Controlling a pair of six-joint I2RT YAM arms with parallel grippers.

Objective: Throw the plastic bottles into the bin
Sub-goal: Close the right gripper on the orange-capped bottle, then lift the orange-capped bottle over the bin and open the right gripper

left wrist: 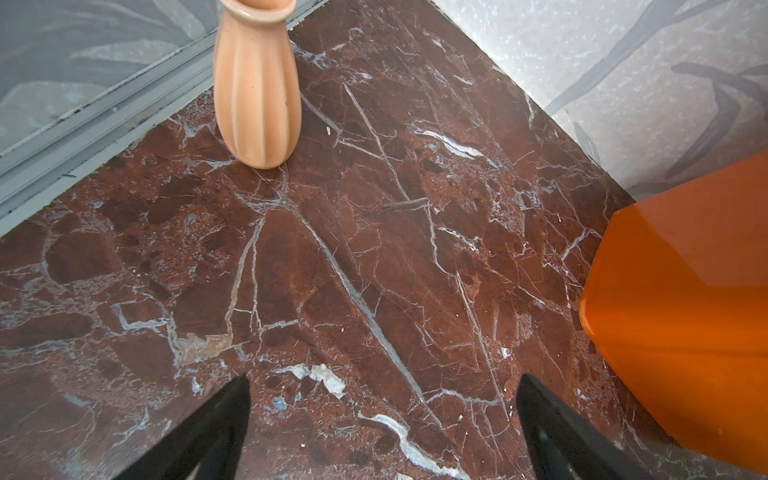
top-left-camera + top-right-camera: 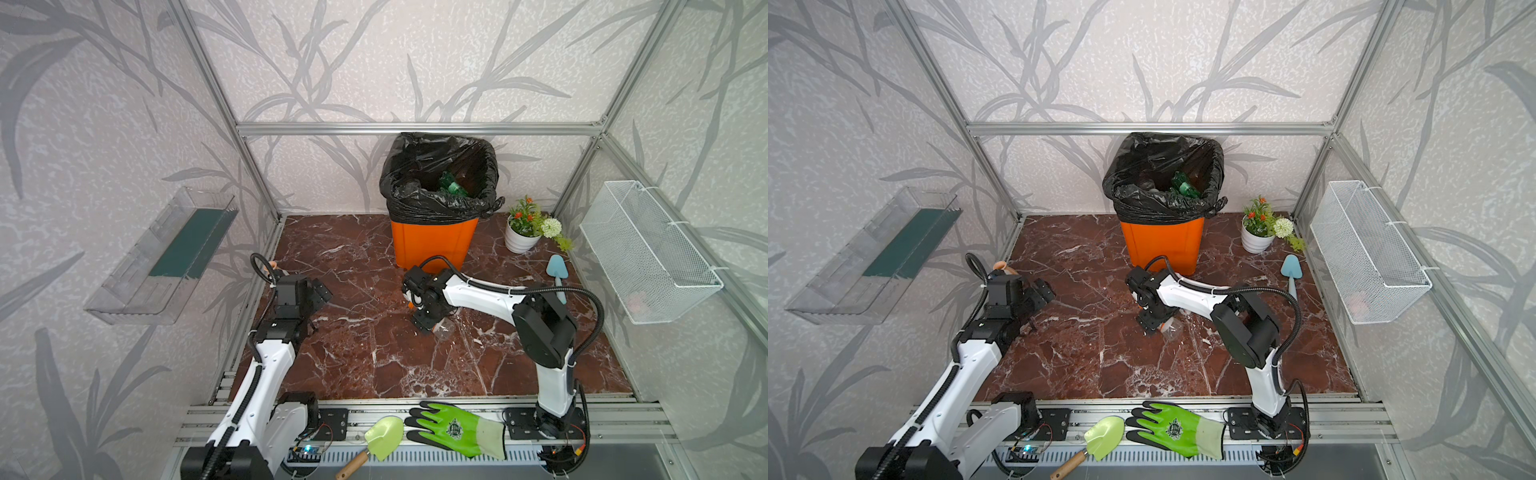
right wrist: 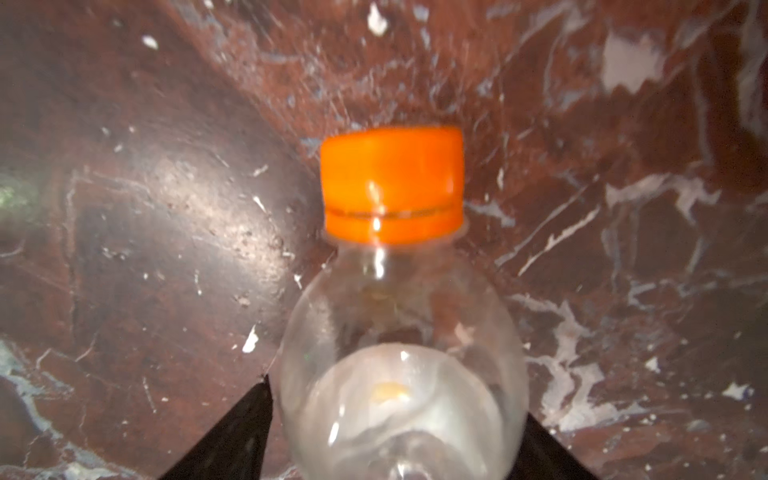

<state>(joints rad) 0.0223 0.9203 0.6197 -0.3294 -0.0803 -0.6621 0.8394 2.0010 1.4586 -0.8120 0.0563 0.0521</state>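
Observation:
A clear plastic bottle with an orange cap lies on the marble floor, seen in both top views. My right gripper points down over it, open. One black finger stands close on each side of the bottle's round, undented body. The orange bin, lined with a black bag, stands at the back. A green bottle lies inside it. My left gripper hovers open and empty over bare floor at the left.
A terracotta ribbed vase stands by the left rail. At the back right are a white flower pot and a blue trowel. A wire basket and a clear tray hang on the walls. A green glove and a green trowel lie on the front rail.

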